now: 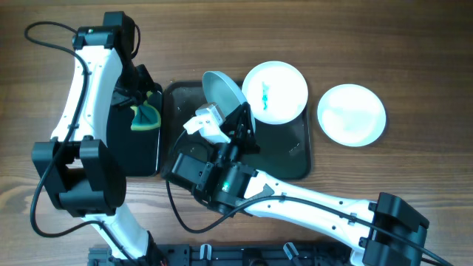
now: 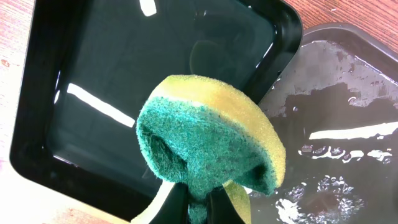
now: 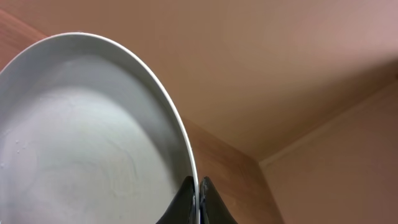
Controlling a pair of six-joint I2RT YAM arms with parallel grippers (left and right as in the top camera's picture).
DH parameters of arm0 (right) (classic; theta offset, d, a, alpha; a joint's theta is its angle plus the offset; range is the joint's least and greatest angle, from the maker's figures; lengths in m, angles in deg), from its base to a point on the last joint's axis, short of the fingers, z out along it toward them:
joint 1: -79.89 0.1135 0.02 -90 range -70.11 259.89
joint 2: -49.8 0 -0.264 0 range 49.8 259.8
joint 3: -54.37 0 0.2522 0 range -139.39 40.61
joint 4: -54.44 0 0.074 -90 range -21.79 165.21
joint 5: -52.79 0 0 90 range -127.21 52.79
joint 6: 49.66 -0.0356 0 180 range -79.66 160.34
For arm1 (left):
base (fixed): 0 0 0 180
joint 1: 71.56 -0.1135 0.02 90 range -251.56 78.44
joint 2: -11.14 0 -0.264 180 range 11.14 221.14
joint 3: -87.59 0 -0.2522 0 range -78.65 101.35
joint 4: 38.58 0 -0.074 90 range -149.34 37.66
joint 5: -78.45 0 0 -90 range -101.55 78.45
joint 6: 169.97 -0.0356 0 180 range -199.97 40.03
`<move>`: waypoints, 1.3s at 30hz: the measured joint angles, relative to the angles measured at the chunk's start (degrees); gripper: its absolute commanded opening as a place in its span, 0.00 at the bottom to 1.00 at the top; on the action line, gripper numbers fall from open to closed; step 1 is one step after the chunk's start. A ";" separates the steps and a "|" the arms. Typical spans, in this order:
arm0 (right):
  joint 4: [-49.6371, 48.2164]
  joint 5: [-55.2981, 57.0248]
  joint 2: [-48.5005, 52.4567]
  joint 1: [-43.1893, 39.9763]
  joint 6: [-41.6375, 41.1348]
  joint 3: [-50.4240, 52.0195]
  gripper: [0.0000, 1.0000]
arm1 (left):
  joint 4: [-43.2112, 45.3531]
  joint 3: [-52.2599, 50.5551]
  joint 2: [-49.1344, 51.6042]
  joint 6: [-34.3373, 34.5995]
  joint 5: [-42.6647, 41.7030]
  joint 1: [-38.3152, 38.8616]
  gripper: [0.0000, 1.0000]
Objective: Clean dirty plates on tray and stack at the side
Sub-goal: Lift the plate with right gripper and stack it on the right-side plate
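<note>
The left claw pinches the sponge over the black tray; the right claw pinches the rim of a tilted plate.

Brown wood-grain table, plain tan wall — perhaps ceiling, warm light

The plate stands tilted on edge and fills the left half of the view, its pale glossy face towards the camera. The right gripper pinches the rim at the bottom, one dark finger on each side. Small droplets and faint wet streaks mark the face.
</note>
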 measured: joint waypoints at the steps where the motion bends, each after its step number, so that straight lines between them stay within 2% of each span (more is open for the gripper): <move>1: -0.07 -0.39 0.00 -0.02 0.17 0.00 0.04 | 0.02 0.00 0.00 0.00 0.00 0.00 0.04; 5: 0.26 -10.38 -0.07 -0.81 -0.79 0.00 0.04 | 0.00 0.00 0.00 0.00 0.00 0.00 0.04; 10: 1.60 -37.27 -0.15 -8.31 -6.56 0.00 0.04 | -0.07 0.00 0.00 0.00 0.00 0.00 0.04; 15: 3.72 -64.02 -2.43 -23.61 -9.05 0.00 0.04 | -0.59 0.00 0.00 0.00 -0.07 0.42 0.04; 19: 8.02 -79.80 -8.63 -42.01 -10.05 -0.07 0.04 | -0.09 0.00 0.00 0.00 -0.22 3.37 0.04; 23: 15.76 -83.23 -12.28 -60.35 -10.27 -0.26 0.04 | 1.20 0.00 0.00 0.00 -0.76 10.36 0.04; 26: 17.97 -80.17 -12.28 -69.75 -11.80 1.09 0.04 | 2.91 0.00 0.00 0.00 -1.11 14.67 0.04; 30: 16.55 -73.88 -12.28 -76.04 -14.80 7.52 0.04 | 5.05 0.00 0.00 0.00 -1.36 18.53 0.04; 34: 11.78 -70.01 -12.26 -77.33 -15.87 13.49 0.06 | 6.16 0.00 0.00 0.00 -1.38 20.37 0.04; 37: 7.48 -68.46 -12.26 -77.33 -15.98 16.41 0.26 | 6.32 0.00 0.00 0.00 -1.36 20.55 0.04; 39: 5.95 -67.82 -12.26 -77.33 -15.76 16.81 0.52 | 6.27 0.00 0.00 0.02 -1.36 20.52 0.04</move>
